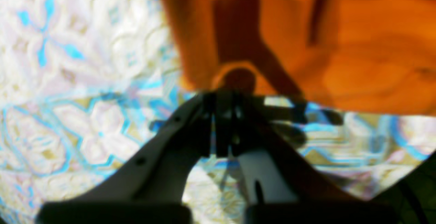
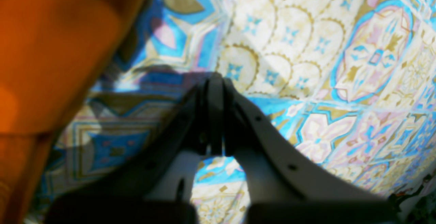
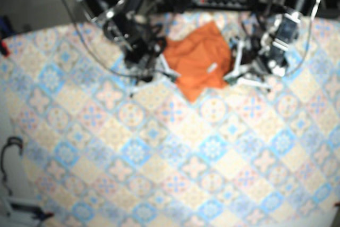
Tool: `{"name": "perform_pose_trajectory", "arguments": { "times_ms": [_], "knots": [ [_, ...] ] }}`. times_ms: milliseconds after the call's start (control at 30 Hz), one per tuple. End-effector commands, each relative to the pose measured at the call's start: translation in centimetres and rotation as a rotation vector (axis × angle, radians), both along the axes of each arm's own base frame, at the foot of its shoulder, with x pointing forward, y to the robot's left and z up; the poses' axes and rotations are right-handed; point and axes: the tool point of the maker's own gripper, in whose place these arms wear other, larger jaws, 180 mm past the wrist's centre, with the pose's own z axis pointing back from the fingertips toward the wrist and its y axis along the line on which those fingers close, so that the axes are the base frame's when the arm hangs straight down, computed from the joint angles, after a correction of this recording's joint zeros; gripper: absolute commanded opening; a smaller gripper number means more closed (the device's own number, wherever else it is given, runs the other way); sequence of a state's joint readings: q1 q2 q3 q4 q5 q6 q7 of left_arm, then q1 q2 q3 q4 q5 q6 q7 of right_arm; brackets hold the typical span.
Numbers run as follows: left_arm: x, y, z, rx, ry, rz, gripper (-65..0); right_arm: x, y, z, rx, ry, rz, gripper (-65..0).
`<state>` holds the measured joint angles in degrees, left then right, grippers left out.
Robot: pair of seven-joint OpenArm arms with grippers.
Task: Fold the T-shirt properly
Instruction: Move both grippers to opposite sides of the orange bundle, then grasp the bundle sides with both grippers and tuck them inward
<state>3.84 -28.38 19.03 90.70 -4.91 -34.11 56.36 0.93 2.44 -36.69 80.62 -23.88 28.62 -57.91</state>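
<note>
Crumpled T-shirt (image 3: 199,59) lies at tablecloth's (image 3: 159,147) twelve o'clock. Left gripper (image 1: 224,99) at its three, right gripper (image 2: 215,80) at nine, both pressed together.

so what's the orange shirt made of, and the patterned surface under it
The orange T-shirt looks like soft, matte knit fabric, probably cotton: it lies bunched in loose creases and shows no shine. The table cover looks like a thin printed sheet, either cloth or vinyl. Its blue and cream tile pattern lies flat, but the blur hides any weave or gloss.
</note>
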Motion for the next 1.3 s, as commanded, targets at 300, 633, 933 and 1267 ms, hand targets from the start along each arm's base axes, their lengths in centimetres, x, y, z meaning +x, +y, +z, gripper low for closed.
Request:
{"name": "perform_pose_trajectory", "arguments": {
  "times_ms": [300, 633, 933, 1267],
  "knots": [
    [-3.7, -0.1, -0.7, 0.034, 0.064, -0.036, -65.0, -0.7, -0.6, -0.5, 0.012, 0.044, 0.004, -65.0],
    [-5.7, -1.8, -2.0, 0.007, 0.116, -0.06, -65.0, -0.7, -0.8, -0.5, -0.012, 0.049, 0.007, -65.0],
    [-1.7, -3.4, -2.8, -0.026, 0.1, -0.007, -65.0, -3.1, -2.1, -1.6, -0.047, 0.097, 0.007, -65.0],
    [2.4, -4.5, -1.5, -0.049, 0.036, 0.006, -65.0, -4.9, -4.3, -2.1, -0.086, 0.116, 0.013, -65.0]
  ]
}}
